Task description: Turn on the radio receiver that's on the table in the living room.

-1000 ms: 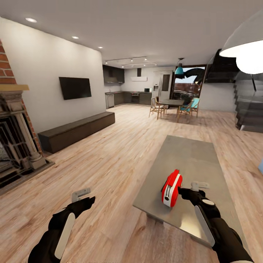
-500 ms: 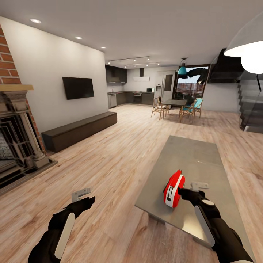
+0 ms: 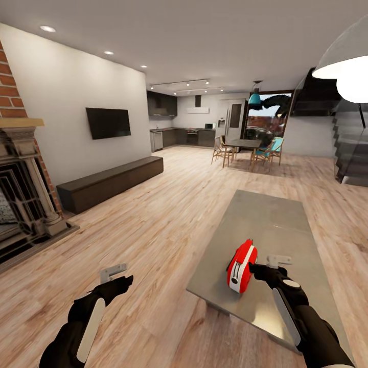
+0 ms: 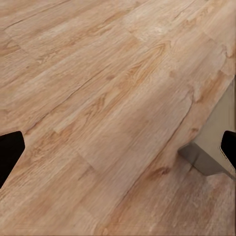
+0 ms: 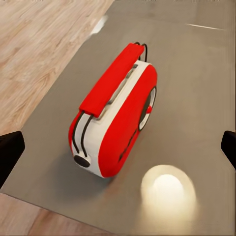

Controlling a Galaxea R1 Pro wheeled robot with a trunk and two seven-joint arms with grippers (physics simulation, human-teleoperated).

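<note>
The red radio receiver (image 3: 242,268) with its white band stands on edge near the front left corner of the grey coffee table (image 3: 271,225). In the right wrist view the radio receiver (image 5: 115,128) lies close ahead on the table top (image 5: 196,73), handle up. My right gripper (image 3: 267,265) is open just to the right of the radio, close to it but apart; its dark fingertips (image 5: 10,152) stand wide. Over the wood floor to the left of the table hovers my left gripper (image 3: 118,276), open and empty.
One grey table leg (image 4: 209,157) shows beside the floor planks. A long dark bench cabinet (image 3: 110,183) runs along the left wall under a TV (image 3: 108,122). A brick fireplace (image 3: 20,194) is at far left. Dining table and chairs (image 3: 245,148) stand far back.
The whole view has shifted slightly as the camera moved. Both grippers and the radio keep the same places relative to each other.
</note>
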